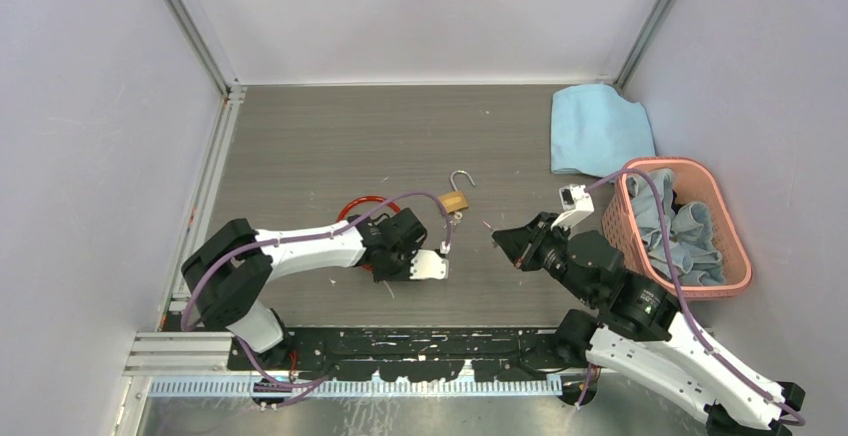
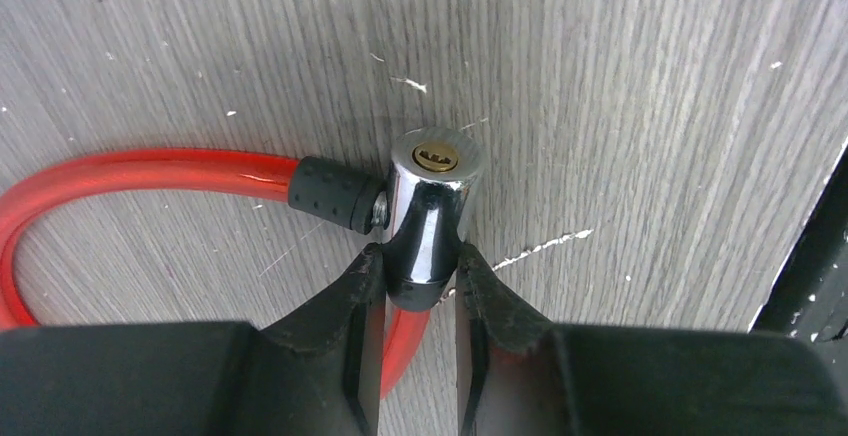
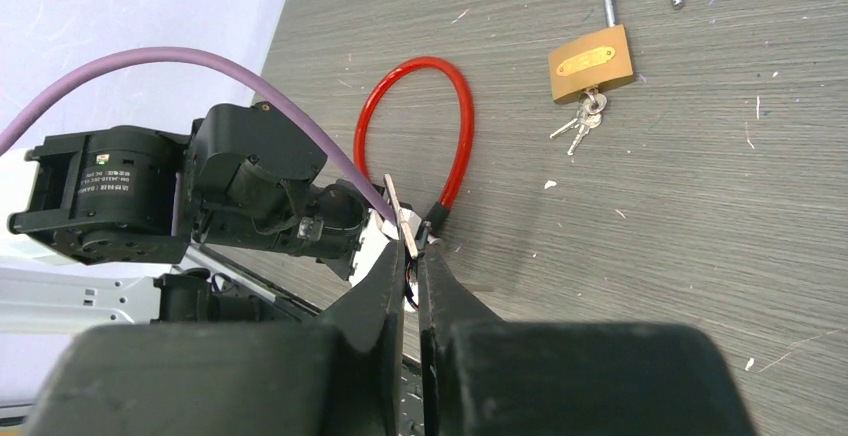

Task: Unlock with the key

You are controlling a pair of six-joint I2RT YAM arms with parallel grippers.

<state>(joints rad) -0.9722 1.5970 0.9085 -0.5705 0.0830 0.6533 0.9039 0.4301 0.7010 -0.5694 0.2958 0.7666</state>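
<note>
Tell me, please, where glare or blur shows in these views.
Left wrist: glare streaks on the chrome lock head that the left gripper clamps. Right wrist: the right gripper, pinching a thin metal strip, is blurred; the brass padlock is sharp. Top external: even light, soft shadows.

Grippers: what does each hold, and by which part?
Left gripper clamps the cable lock's chrome cylinder at the end opposite its keyhole. Right gripper pinches a silvery key by one end.

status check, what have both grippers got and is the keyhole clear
Left gripper shut on cable lock cylinder, keyhole exposed. Right gripper shut on thin key, not yet inserted. Open brass padlock lies apart, not in the way.
</note>
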